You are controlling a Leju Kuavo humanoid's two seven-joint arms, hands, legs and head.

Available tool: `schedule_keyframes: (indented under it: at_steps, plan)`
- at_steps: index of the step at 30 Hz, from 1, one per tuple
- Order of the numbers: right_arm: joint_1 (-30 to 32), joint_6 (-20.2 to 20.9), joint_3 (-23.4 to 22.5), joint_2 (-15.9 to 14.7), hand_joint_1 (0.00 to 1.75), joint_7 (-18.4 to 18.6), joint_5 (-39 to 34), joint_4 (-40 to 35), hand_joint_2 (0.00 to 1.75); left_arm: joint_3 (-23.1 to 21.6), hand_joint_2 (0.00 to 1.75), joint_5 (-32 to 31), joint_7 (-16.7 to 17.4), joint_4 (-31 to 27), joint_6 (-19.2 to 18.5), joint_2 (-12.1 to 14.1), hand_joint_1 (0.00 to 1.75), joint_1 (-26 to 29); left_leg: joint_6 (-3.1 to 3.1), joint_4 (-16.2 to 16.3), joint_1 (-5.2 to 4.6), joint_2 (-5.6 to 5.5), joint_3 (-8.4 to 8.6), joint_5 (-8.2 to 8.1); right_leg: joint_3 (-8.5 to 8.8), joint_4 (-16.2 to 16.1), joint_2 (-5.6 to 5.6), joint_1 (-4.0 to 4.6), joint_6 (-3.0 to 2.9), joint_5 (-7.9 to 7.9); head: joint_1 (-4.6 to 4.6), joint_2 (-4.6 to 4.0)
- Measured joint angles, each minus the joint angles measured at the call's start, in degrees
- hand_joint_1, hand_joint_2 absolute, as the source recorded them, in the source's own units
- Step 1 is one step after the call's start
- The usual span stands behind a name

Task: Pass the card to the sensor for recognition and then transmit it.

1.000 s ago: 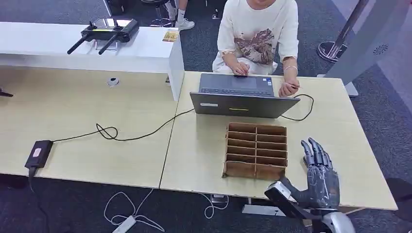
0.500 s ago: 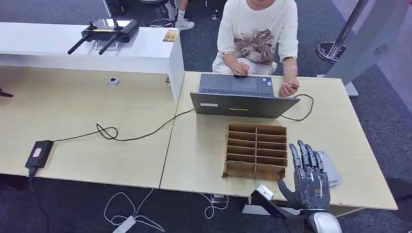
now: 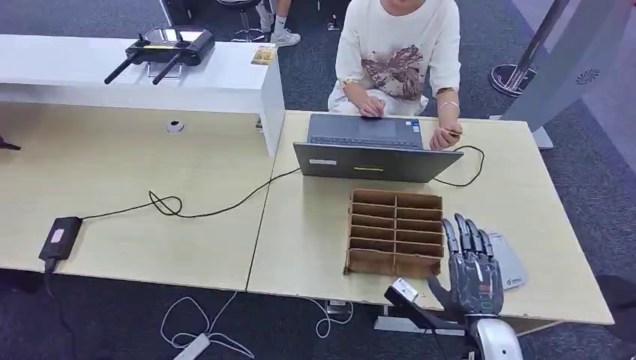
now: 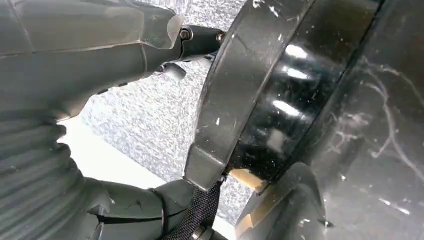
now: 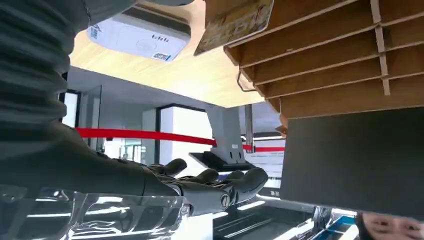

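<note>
Plainly, the light wooden table [image 3: 315,232] is being shared by a person's laptop [image 3: 375,160] at its far side and a brown cardboard divider rack [image 3: 395,232] nearer the robot. Just right of the rack, a flat grey card sensor [image 3: 511,262] is being partly covered by the right hand [image 3: 474,270]. That hand is being held flat above the table with its fingers stretched out and slightly apart, and nothing is being gripped. In the right wrist view a printed card [image 5: 235,22] is being kept on edge in an end slot of the rack, its corner jutting out toward the sensor. The card is judged to lie left of the right hand, the nearer one. The left hand [image 4: 95,55] is hanging low; its finger pose cannot be told.
</note>
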Motion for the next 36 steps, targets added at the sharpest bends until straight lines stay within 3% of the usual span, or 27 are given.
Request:
schedule_keyframes:
  at_steps: [36]
  plan:
    - [-5.03,2.97,2.38,0.0,0.07,-0.9,-2.01,6.16,1.75,-0.88,1.75,0.22,0.13,-0.02,-0.24,0.09,0.0,-0.12,0.02,0.0,-0.02,0.0,-0.01,0.02,-0.02,0.01,0.0,-0.02,0.0,0.0,0.02,0.0]
